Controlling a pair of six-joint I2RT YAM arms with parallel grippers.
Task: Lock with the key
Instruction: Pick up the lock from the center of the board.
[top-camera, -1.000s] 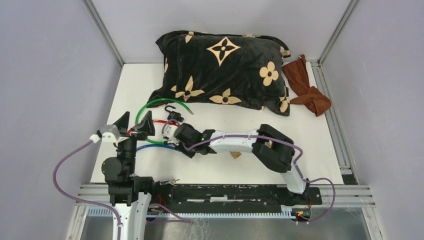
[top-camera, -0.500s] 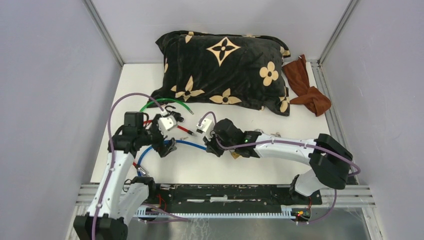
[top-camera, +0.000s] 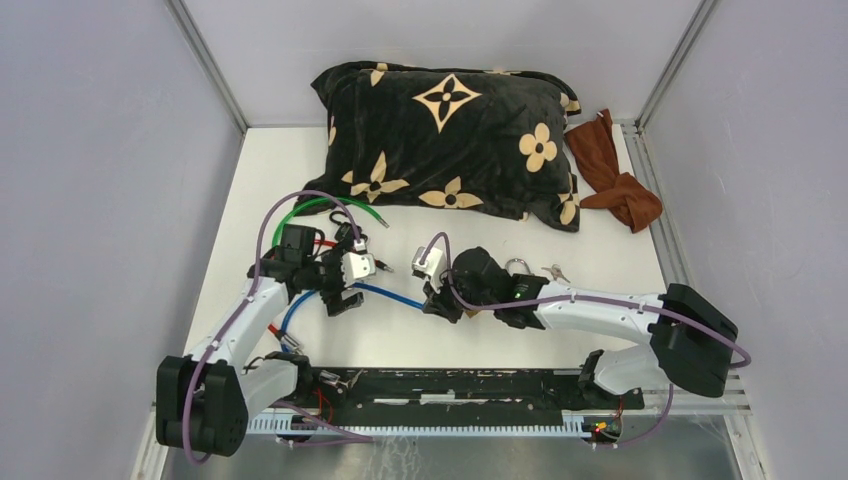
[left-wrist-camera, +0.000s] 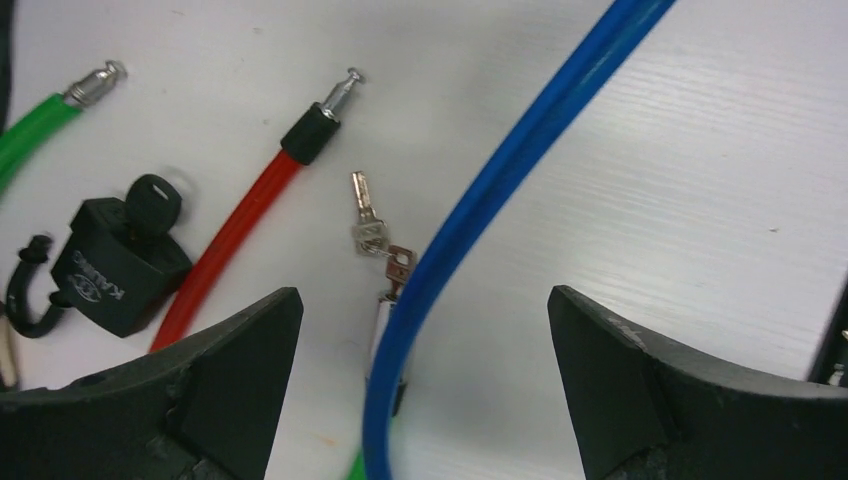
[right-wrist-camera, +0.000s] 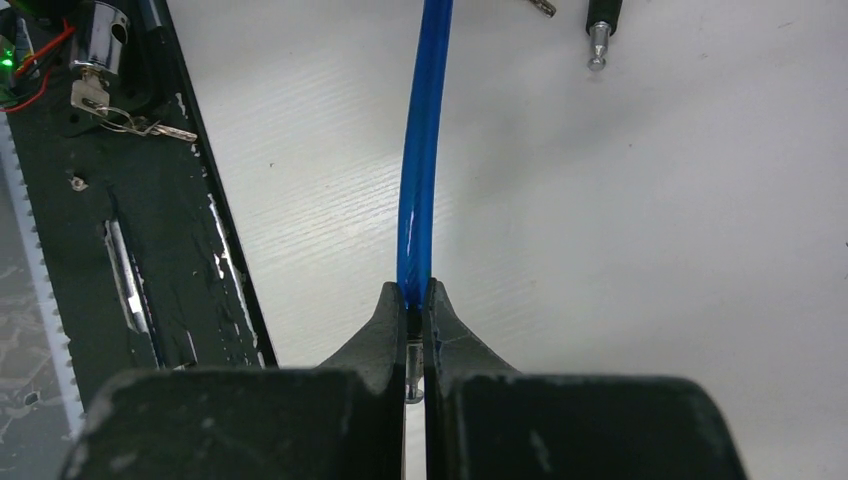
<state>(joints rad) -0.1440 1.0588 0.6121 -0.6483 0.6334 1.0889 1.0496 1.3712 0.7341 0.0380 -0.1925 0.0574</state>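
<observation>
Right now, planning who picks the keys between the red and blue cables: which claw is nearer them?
Left. The left claw hangs open just above the keys; the right claw sits farther off to the right, shut on the blue cable.

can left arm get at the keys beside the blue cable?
Probably yes: the left gripper hangs open right above the keys, with nothing over the silver one. The blue cable runs close beside them and may get pinched too.
</observation>
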